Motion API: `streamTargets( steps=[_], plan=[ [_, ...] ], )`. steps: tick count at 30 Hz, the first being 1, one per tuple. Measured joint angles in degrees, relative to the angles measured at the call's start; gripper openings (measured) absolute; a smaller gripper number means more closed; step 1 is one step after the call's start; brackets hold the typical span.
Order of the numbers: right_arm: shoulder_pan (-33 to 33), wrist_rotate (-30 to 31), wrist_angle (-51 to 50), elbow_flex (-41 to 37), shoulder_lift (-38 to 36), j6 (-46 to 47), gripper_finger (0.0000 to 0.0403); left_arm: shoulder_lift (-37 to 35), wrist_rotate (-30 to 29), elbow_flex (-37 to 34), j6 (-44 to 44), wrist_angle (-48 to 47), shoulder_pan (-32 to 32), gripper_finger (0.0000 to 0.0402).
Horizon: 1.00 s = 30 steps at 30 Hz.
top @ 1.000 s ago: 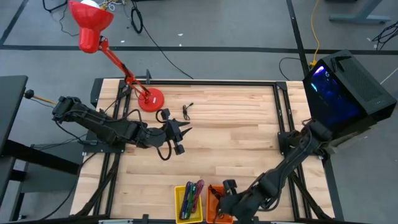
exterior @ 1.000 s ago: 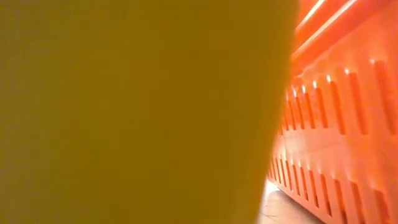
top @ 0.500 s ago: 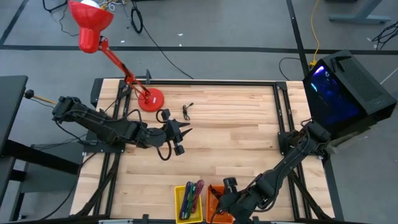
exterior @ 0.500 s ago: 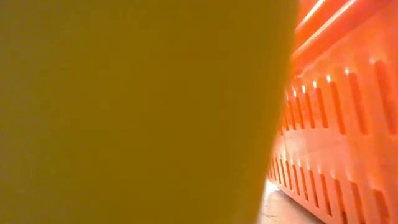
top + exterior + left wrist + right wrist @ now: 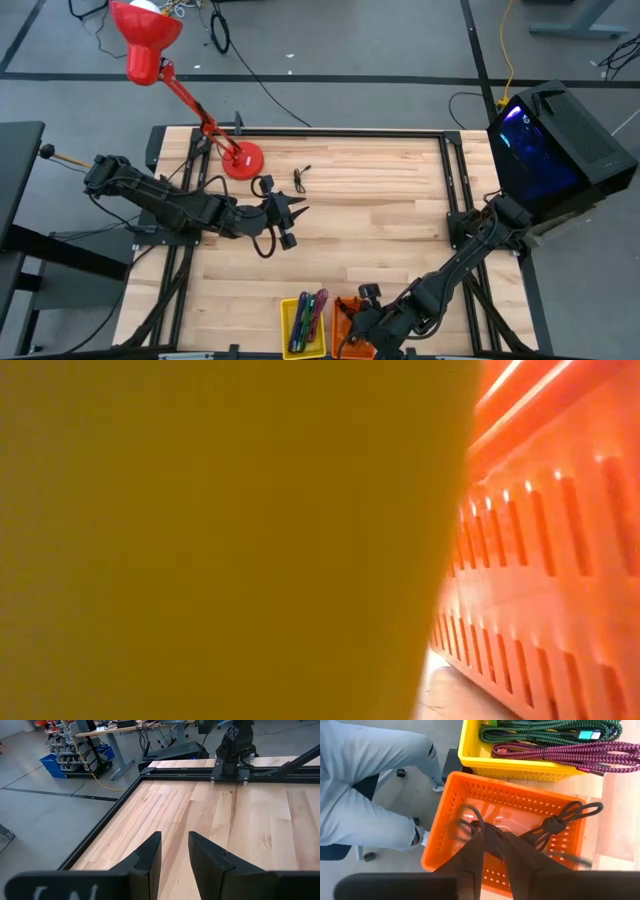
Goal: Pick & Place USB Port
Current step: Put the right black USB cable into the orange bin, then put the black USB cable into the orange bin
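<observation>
A black USB cable (image 5: 552, 825), tied in a bundle, hangs inside the orange basket (image 5: 445, 805) at the table's near edge (image 5: 345, 305). My right gripper (image 5: 492, 840) stands over that basket (image 5: 347, 335), opening among the cable's loops. A second small black cable (image 5: 300, 178) lies flat on the wood near the far side. My left gripper (image 5: 292, 212) hovers open mid-table, a short way on the near side of that cable and touching nothing; its wrist view shows the open fingers (image 5: 175, 845) over bare wood. My right gripper is part open, with the black cable loose between its two fingers, beside the knotted middle. The fingers come from above, pointing down into the orange basket. The cable's loops (image 5: 580, 810) hang slack around the fingers, and the ends are blurred.
A yellow basket (image 5: 287, 325) of braided green and purple cables (image 5: 555, 752) sits left of the orange one. The red lamp's base (image 5: 241, 160) stands at the far left. A person's legs (image 5: 370, 795) are just past the near edge. Both basket walls (image 5: 540, 560) block the low view.
My right arm has dipped slightly above the orange basket, its gripper now opening around the cable. My left arm has kept still.
</observation>
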Motion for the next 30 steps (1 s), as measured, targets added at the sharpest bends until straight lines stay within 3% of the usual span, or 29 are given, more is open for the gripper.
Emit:
streamTargets(
  steps=[4,13,20,25,27,30],
  plan=[
    [-0.03,0.15,0.44,0.0,0.0,-0.04,0.009,0.0,0.0,0.0,0.0,0.02,0.0,0.0103],
    [-0.86,6.49,-0.36,0.0,0.0,-3.2,0.0111,0.0,0.0,0.0,0.0,-0.2,-0.04,0.0103],
    [-4.8,17.58,-6.52,-0.02,-0.74,-10.86,0.0111,0.01,-0.92,0.0,-0.64,-1.33,0.0,0.0103],
    [-10.12,28.57,-14.57,-0.02,-3.23,-13.39,0.0111,0.03,-11.89,0.0,-9.65,-7.66,2.1,0.0103],
    [-12.3,32.53,-17.55,-0.02,-4.47,-13.35,0.0111,0.04,-11.4,0.0,-13.66,-12.43,4.34,0.0103],
    [-15.61,35.05,-19.55,-0.02,-6.26,-14.11,0.0111,0.29,-6.16,-0.15,-18.27,-17.49,8.61,0.0103]
  ],
)
